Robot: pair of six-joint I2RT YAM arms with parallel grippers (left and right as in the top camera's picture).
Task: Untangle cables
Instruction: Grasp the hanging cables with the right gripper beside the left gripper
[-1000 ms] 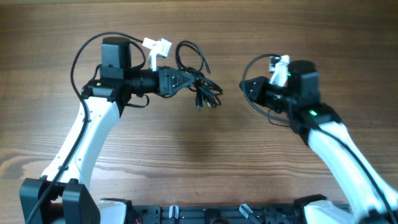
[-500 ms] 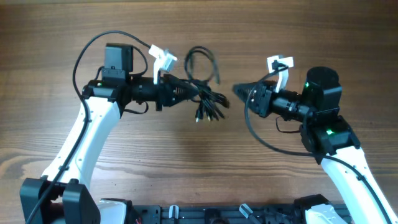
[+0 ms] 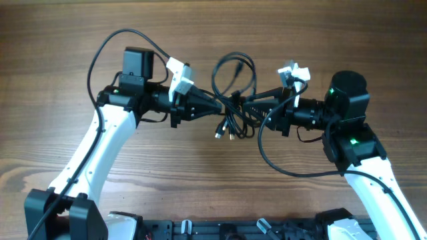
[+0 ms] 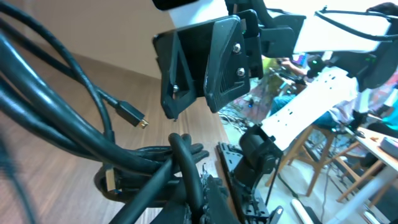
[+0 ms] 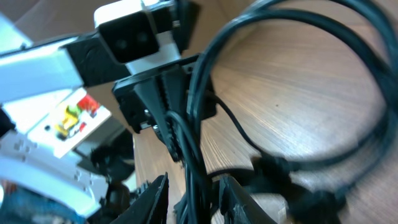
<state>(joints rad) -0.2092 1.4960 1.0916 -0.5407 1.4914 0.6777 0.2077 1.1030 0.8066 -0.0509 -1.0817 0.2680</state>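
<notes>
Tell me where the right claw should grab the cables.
Best guess: grip the cables at the bunched strands just beside the left claw, coming in from the right. The loop fans out on one side and the plug ends trail on the other.

All-blk cables (image 3: 230,121), one plug (image 4: 132,116) w/ a gold-coloured metal tip; table (image 3: 200,183) is mid-brown wood w/ darker grain streaks running left-right. Both arms have white lower arm links (image 3: 93,160) & blk upper joints, blk left gripper (image 3: 223,106) & blk right gripper (image 3: 247,107), each w/ a white bracket on top, plus small green LEDs (image 3: 352,141) lit. In right wrist view the opp. cam housing (image 5: 134,28) is white w/ a blk face, and blurry bkgd shows red & yellow patches.
</notes>
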